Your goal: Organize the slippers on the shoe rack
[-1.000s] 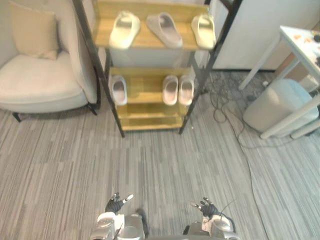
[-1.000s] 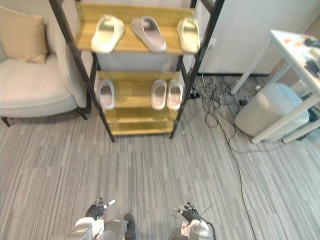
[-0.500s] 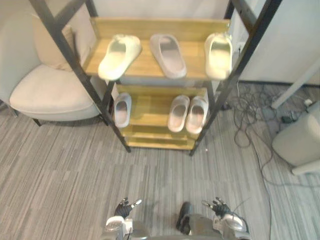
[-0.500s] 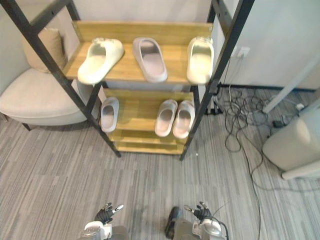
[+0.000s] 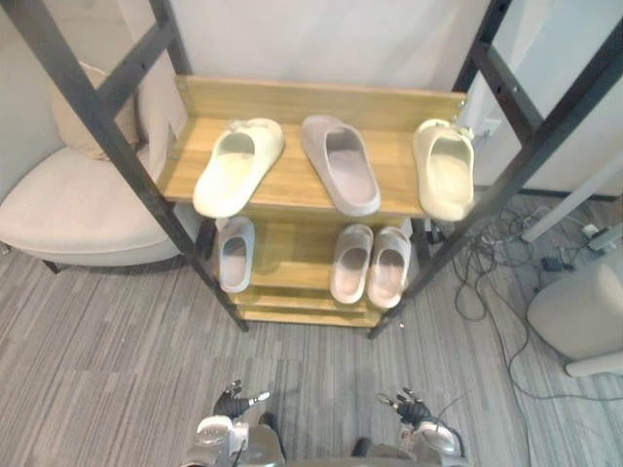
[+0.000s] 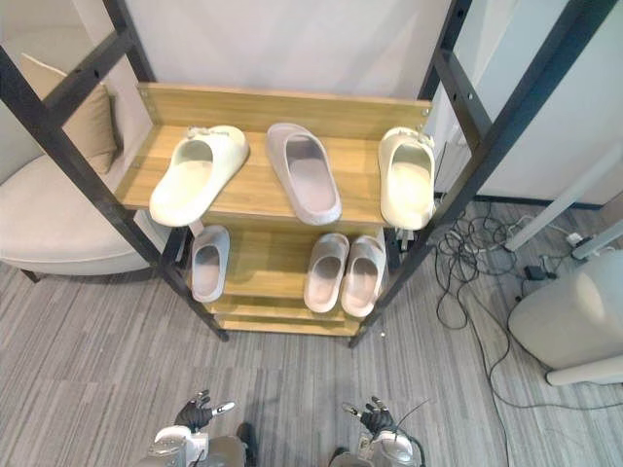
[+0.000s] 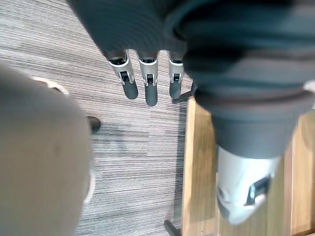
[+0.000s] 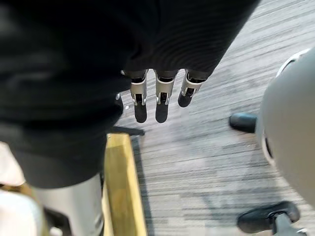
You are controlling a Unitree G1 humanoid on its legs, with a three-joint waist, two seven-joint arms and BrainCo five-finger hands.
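— what do the robot's hands hold?
— nothing: the left hand [image 5: 234, 401] and right hand [image 5: 409, 407] hang over the grey striped carpet [image 5: 97, 360], fingers straight.
— and the slippers?
— three pale foam slippers [image 5: 340, 163] lie on the black-framed wooden shoe rack [image 5: 321, 97], upper shelf; three smaller pale slippers [image 5: 351, 264] below.

From the head, we look steeply down on the shoe rack [image 5: 321, 97] from in front and above. Both eyes share its wooden shelves and the striped floor [image 5: 117, 350] before it (the right eye sits just to one side). Each wrist camera looks along its own hand from very close, the left hand [image 7: 150, 91] and the right hand [image 8: 161, 93], down at that same floor and a strip of the rack's wood.
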